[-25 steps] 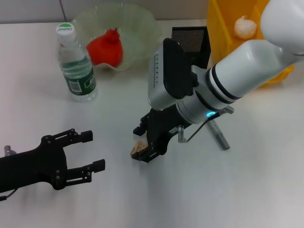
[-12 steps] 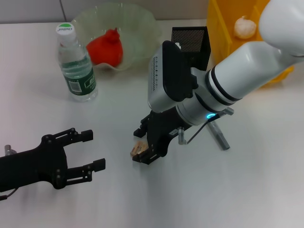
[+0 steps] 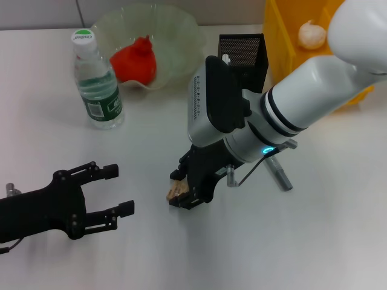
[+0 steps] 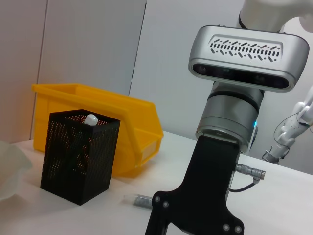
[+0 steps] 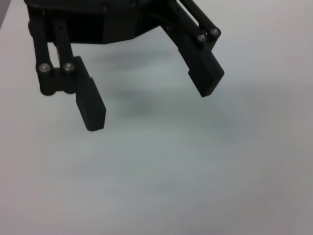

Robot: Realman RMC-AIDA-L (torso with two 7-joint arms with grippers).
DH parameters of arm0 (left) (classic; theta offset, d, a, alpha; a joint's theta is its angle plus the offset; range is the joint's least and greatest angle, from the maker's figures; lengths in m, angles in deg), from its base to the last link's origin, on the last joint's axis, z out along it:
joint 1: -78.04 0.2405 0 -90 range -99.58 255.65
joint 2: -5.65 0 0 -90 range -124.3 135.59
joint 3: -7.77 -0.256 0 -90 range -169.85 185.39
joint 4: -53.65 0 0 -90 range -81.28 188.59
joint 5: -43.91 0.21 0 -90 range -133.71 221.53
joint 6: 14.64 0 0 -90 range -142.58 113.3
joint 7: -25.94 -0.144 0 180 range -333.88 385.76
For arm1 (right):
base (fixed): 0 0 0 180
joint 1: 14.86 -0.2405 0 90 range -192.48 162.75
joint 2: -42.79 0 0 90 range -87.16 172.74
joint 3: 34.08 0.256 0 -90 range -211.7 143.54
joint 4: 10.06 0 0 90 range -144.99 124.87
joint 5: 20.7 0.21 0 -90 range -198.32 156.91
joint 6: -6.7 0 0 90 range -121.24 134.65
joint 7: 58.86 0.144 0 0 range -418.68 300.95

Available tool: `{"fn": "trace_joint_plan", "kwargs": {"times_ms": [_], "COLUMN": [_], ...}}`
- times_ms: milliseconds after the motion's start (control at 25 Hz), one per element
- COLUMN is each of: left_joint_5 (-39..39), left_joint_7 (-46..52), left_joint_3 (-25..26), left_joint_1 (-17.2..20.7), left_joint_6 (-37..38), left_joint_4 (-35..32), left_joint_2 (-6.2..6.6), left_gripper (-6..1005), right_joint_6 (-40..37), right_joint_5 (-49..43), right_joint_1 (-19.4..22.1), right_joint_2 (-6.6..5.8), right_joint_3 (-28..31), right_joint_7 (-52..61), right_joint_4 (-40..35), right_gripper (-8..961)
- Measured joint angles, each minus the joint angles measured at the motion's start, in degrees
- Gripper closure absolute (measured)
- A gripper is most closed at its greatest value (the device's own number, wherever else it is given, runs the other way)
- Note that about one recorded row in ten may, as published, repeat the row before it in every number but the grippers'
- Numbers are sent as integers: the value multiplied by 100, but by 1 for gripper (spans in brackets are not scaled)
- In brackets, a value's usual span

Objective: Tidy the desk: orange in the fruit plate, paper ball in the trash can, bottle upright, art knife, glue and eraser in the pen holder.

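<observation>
The beige eraser [image 3: 175, 191] lies on the white table. My right gripper [image 3: 185, 192] hangs right over it, touching or nearly so, with the eraser between its fingers. A slim grey tool, likely the art knife [image 3: 279, 173], lies behind the right arm. The orange [image 3: 136, 60] sits in the fruit plate [image 3: 181, 30]. The bottle [image 3: 97, 81] stands upright. The paper ball [image 3: 311, 34] lies in the trash can [image 3: 278, 42]. The pen holder [image 3: 242, 51] holds a white-capped stick [image 4: 90, 119]. My left gripper [image 3: 120, 191] rests open at front left.
The pen holder [image 4: 78, 154] stands just in front of the yellow trash can [image 4: 122, 117], with the grey tool [image 4: 139, 199] lying on the table near it. The right arm's white forearm [image 3: 314, 84] reaches over the table from the back right.
My right gripper has shifted slightly toward the front and closer over the eraser. The eraser and the left arm have not moved.
</observation>
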Motion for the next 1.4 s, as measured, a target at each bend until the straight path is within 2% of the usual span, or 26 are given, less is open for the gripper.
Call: {"fn": "trace_joint_plan", "kwargs": {"times_ms": [480, 720, 880, 1040, 1200, 1400], "left_joint_5": [-24, -27, -27, -27, -27, -27], "left_joint_7": [0, 0, 0, 0, 0, 0], "left_joint_3": [-1, -1, -1, -1, -1, -1], "left_joint_1": [32, 38, 26, 4, -11, -36], "left_joint_6": [31, 35, 44, 46, 41, 40], "left_joint_4": [0, 0, 0, 0, 0, 0], "left_joint_2": [6, 3, 1, 5, 0, -16], "left_gripper": [184, 184, 184, 184, 184, 184], "right_joint_6": [-15, -240, -686, -1308, -1846, -2504], "right_joint_5": [75, 67, -24, -581, -1028, -1390], "right_joint_1": [8, 8, 24, 154, 251, 283], "right_joint_2": [0, -35, -81, -90, -96, -160], "right_joint_3": [27, 262, 867, 1923, 2742, 3871], "right_joint_7": [26, 54, 56, 94, 246, 322], "right_joint_4": [-32, -105, -240, -650, -1127, -1607], "right_gripper": [528, 528, 529, 529, 529, 530]}}
